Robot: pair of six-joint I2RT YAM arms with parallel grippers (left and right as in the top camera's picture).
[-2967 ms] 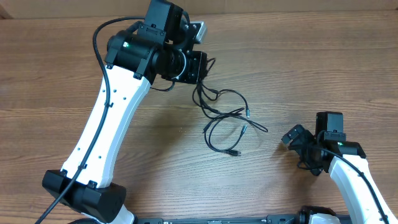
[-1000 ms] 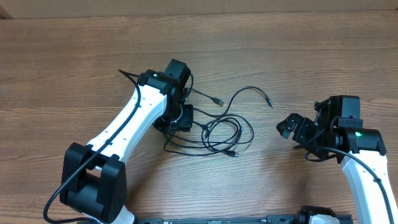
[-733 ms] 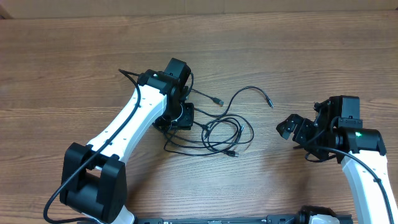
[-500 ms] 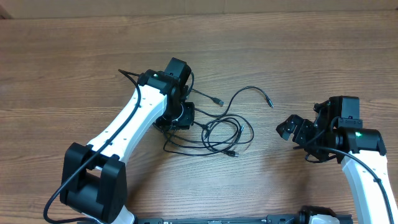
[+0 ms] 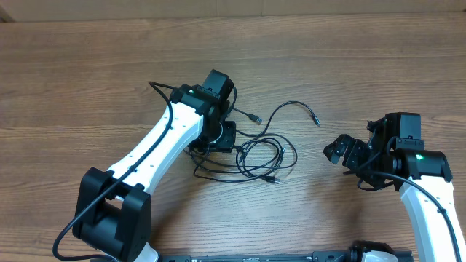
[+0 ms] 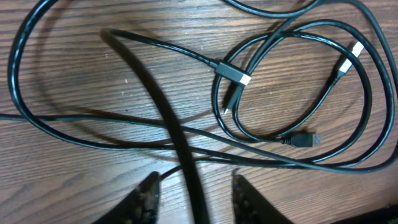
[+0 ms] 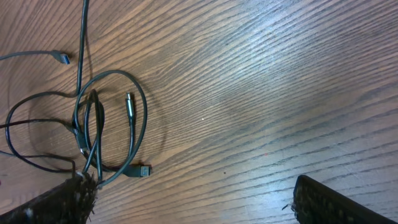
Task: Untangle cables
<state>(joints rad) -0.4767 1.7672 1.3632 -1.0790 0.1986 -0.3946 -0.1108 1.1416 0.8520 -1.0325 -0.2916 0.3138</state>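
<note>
The cables (image 5: 261,153) are thin black cords lying in overlapping loops at the table's middle. Plug ends lie loose, one plug (image 5: 254,118) at the back, another plug (image 5: 316,121) to the right, and a third plug (image 5: 274,179) at the front. My left gripper (image 5: 218,138) is low over the left side of the pile. In the left wrist view the left gripper (image 6: 196,183) is open, and one cable strand (image 6: 163,109) runs between its fingers without being clamped. My right gripper (image 5: 348,166) is open and empty, to the right of the pile. In the right wrist view the cables (image 7: 93,124) lie at the far left.
The bare wooden table (image 5: 364,65) stretches all round the pile. The left arm's own thicker black wire (image 5: 164,98) arcs beside its wrist. A pale wall edge (image 5: 233,6) runs along the back.
Three seconds ago my left gripper was at the back with the cables trailing from it. It has since come down onto the pile's left side and shifted slightly right. The right arm is still.
</note>
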